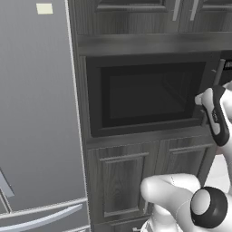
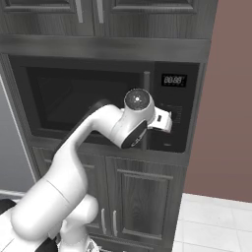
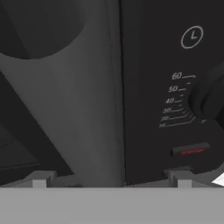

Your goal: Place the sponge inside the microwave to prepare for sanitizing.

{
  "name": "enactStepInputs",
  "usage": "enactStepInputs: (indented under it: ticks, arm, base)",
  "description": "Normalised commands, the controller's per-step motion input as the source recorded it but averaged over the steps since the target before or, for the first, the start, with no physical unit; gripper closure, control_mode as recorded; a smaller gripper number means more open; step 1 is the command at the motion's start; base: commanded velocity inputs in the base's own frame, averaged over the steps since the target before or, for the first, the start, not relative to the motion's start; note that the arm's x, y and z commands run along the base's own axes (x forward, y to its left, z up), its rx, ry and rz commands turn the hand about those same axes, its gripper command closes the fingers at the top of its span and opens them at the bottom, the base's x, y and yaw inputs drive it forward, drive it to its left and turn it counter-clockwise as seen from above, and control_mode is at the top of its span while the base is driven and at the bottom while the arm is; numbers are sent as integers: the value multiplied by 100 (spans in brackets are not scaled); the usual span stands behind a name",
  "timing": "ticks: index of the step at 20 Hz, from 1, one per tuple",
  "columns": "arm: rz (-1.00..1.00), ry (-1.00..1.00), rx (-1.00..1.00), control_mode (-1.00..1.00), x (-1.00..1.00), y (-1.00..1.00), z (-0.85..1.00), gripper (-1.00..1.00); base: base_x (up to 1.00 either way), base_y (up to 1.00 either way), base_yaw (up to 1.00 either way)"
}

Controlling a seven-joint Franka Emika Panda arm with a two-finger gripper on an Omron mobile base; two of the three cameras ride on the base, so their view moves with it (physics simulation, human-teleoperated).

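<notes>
Reaching toward the microwave (image 1: pixel 145 97), my pincer (image 3: pixel 111 178) stands wide open and empty, its tips straddling the vertical door handle (image 3: pixel 89 109). Door shut; opening it and fetching the sponge, which I cannot locate, both remain.

White arm (image 2: pixel 64 167) w/ rounded links, black joint caps, grey-tipped end effector (image 3: pixel 111 178).
</notes>
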Motion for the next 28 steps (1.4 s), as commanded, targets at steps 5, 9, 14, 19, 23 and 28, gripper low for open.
enactStepInputs:
  ticks: [5, 9, 14, 19, 23, 28]
  arm:
    - [6, -2, 0, -100, 22, 0, -1, -100]
    - [7, 0, 7, -100, 37, -7, -1, 100]
    - [2, 0, 0, -100, 4, 0, 0, 100]
    - [0, 0, 0, -100, 0, 0, 0, 100]
    - [0, 0, 0, -100, -32, 0, 4, 100]
    - [0, 0, -2, -100, -88, 7, 11, 100]
  base:
    - [0, 0, 0]
    - [0, 0, 0]
    - [0, 0, 0]
    - [0, 0, 0]
    - [0, 0, 0]
    - [0, 0, 0]
